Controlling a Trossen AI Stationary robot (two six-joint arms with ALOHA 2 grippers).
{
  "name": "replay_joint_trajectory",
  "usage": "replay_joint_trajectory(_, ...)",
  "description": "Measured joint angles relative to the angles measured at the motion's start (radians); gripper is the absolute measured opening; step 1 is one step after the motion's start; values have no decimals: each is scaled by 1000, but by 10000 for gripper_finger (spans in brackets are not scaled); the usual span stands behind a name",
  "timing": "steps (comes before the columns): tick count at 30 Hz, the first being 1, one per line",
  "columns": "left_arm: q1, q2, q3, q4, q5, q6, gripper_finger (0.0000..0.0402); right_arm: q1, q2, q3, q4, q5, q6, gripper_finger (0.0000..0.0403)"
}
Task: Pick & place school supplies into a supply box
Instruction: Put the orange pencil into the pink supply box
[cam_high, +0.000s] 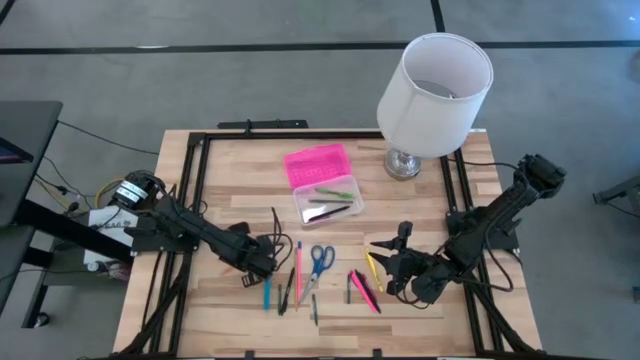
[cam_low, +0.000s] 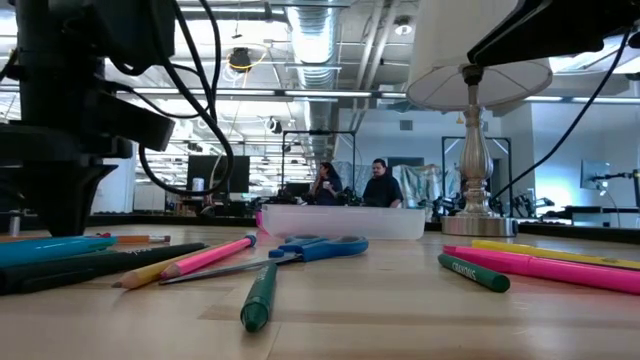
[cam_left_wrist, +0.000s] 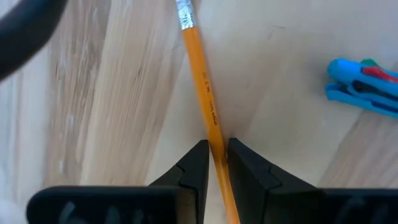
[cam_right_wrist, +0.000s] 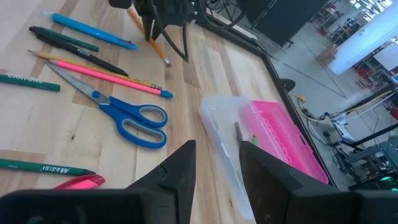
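My left gripper (cam_high: 262, 262) is low over the table's left half, part open around an orange pencil (cam_left_wrist: 202, 81), which also shows in the right wrist view (cam_right_wrist: 152, 45). My right gripper (cam_high: 395, 265) is open and empty over the right half, near yellow and pink pens (cam_high: 366, 285). The supply box (cam_high: 328, 203), clear with its pink lid (cam_high: 318, 165) folded open behind it, rests at the table's middle with a few pens inside. Blue-handled scissors (cam_high: 320, 260), a pink pencil (cam_high: 298, 265), a blue pen (cam_high: 267, 292) and dark pens lie flat in front of it. My left gripper has the orange pencil's shaft (cam_left_wrist: 211, 134) between its two fingers, not yet closed on it, some way back from the metal eraser ferrule (cam_left_wrist: 185, 15). The fingers come from above, slanting down. The eraser end (cam_right_wrist: 165, 61) is at the tabletop; whether the pencil is lifted I cannot tell.
A white lampshade on a metal lamp base (cam_high: 435, 85) stands at the table's far right. Green crayons (cam_low: 258, 298) lie near the front edge. Dark rails (cam_high: 200, 170) and cables run along the table's sides. People stand in the room beyond the table.
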Motion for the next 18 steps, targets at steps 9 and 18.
replay_joint_trajectory(9, 1, 2, 0, 7, 4, -58, 54, 2, 1, 0, -2, -1, 5, 118)
replay_joint_trajectory(18, 0, 2, -1, 13, -6, -50, 48, 2, 1, 0, -38, -1, 37, 118)
